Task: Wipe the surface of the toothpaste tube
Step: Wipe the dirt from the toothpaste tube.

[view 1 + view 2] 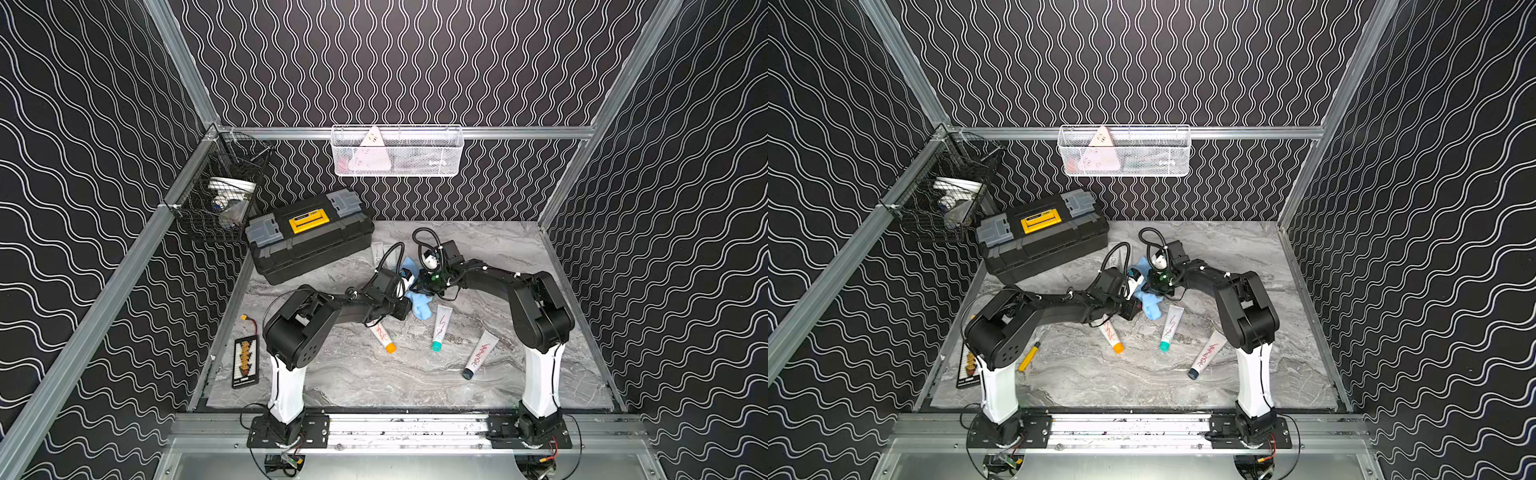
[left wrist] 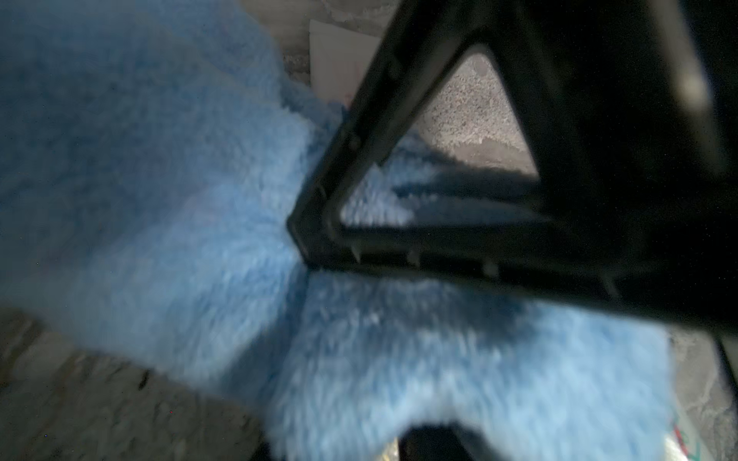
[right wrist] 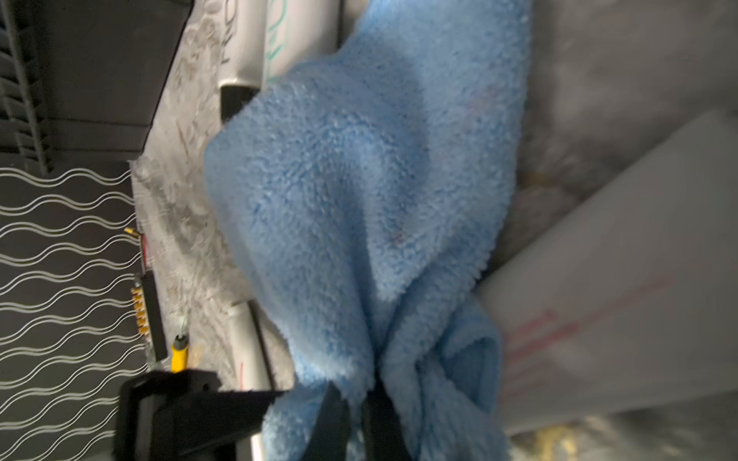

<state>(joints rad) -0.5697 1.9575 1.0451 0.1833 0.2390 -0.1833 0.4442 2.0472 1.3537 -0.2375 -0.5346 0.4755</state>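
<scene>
So the right gripper [image 3: 355, 403] has its jaws pinched tight on a bunched corner of the fluffy sky-blue microfibre cloth [image 3: 359, 191]. Makes sense to me: grab a small wad and the rest of the shaggy pile hangs loose as a soft pad for rubbing. The one getting wiped looks like the soft white plastic tube with red scribbles [image 3: 619, 299], sitting right against the cloth in the right wrist view. In both top views it's mostly hidden under the cloth and the two wrists, mid-way across the grey marbled tabletop [image 1: 374, 382]. The left gripper [image 1: 406, 286] is closed too, just beside the cloth. My guess is it's there to pin the tube so it doesn't skate on that slick stone, but I can't tell what it's clamping, if anything. Three more flat-tailed white ones, an orange-capped tube [image 1: 384, 337], a teal-capped tube [image 1: 440, 328] and a dark-capped tube [image 1: 480, 353], lie apart nearer the arm bases.
</scene>
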